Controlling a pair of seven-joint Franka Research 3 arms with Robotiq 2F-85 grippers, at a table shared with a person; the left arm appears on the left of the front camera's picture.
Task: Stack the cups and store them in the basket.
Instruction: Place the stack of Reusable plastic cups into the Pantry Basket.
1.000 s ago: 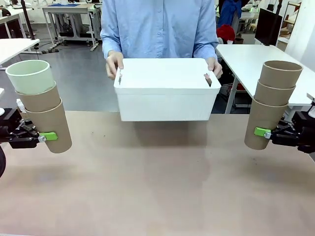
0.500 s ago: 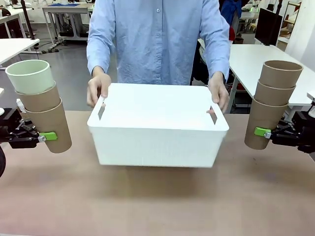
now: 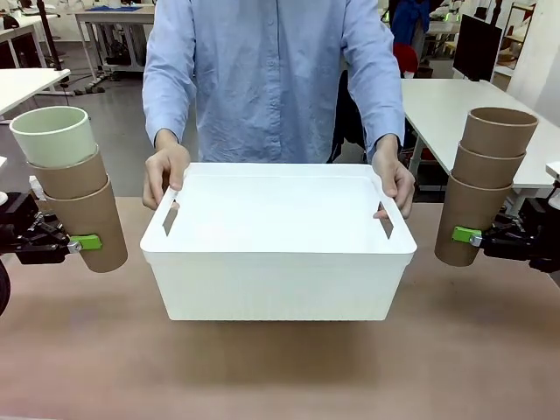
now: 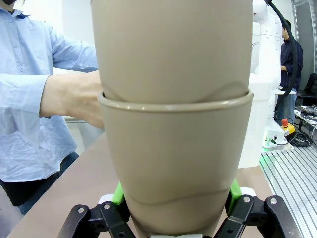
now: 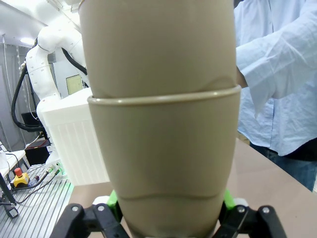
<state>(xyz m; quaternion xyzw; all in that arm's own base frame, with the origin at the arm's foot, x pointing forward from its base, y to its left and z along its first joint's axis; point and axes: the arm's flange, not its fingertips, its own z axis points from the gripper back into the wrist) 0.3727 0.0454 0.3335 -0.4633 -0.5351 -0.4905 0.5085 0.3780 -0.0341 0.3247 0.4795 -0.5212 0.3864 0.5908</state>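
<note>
L pincer [image 3: 86,241] grips mint-topped cup stack [image 3: 74,188]; R pincer [image 3: 465,235] grips brown stack [image 3: 483,179]; person [image 3: 271,79] holds basket [image 3: 278,282] betw. them.

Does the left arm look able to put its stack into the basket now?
Probably yes: the basket is open on top; only the person's hand at that end lies near the stack's path.

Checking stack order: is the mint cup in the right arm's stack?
No, the mint cup tops the left stack; the right stack is all brown.
</note>
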